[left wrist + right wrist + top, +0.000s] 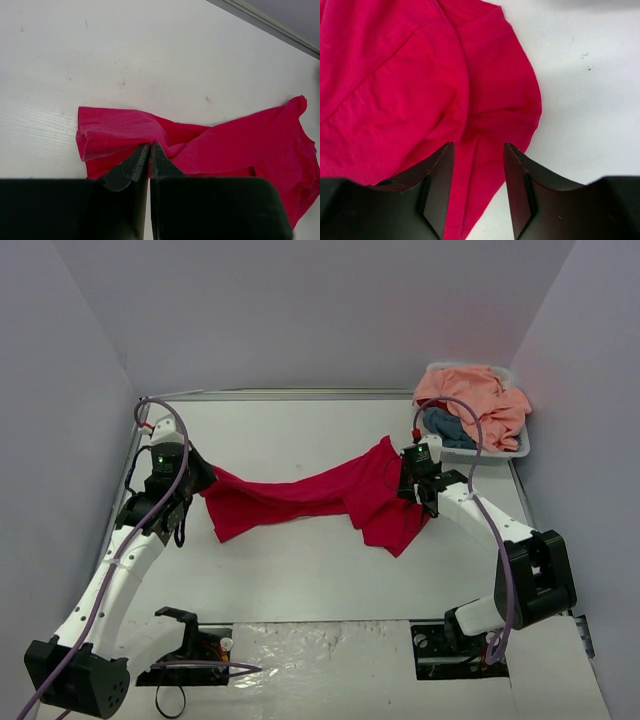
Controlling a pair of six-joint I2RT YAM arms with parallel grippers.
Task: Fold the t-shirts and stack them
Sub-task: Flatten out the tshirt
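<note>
A crimson-red t-shirt (320, 495) lies stretched and rumpled across the middle of the table. My left gripper (197, 480) is shut on the red t-shirt's left end; in the left wrist view the gripper (150, 145) pinches a fold of the red cloth (225, 145). My right gripper (418, 492) is open over the shirt's right end; in the right wrist view the gripper (479, 146) stands with its jaws apart above the red cloth (410, 90). Peach-pink t-shirts (478, 400) and a teal-blue one (447, 427) lie in the basket.
A white plastic basket (518, 447) stands at the back right corner, close behind my right arm. Walls close the table at left, back and right. A metal rail (280, 393) runs along the back edge.
</note>
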